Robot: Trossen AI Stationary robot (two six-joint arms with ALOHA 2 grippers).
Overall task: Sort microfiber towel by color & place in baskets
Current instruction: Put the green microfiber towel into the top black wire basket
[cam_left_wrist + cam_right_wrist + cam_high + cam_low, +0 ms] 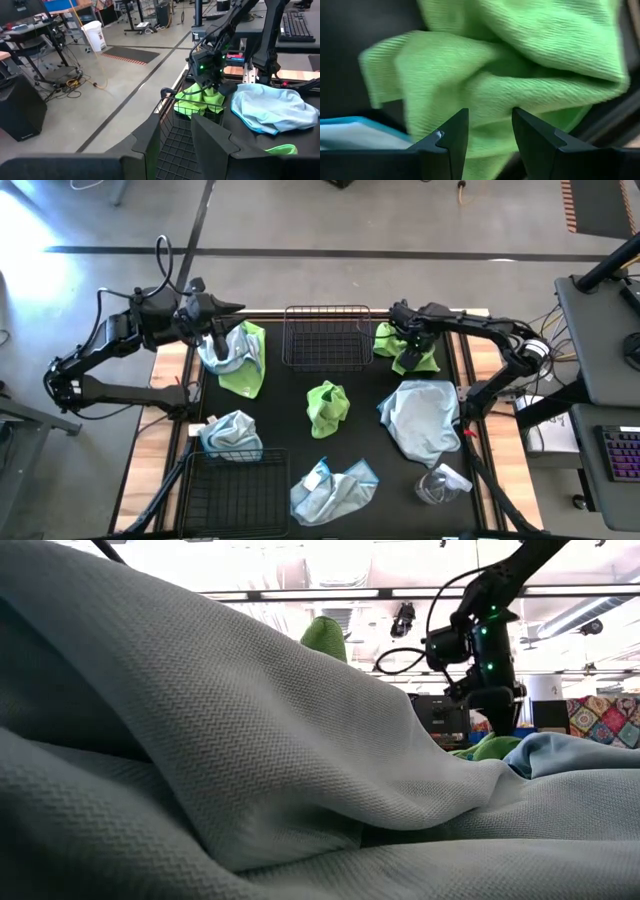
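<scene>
Black tabletop (360, 395), grey concrete floor (300, 220)

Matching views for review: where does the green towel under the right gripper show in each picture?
High: green towel at the table's far right, beside the far basket.
Low: a green bump below the right gripper.
Left wrist: past the basket's rim.
Right wrist: fills the frame.
Shared landmark: the right gripper.

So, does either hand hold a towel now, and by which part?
No. The right hand is open above the green towel; the left hand is open, holding nothing.
</scene>
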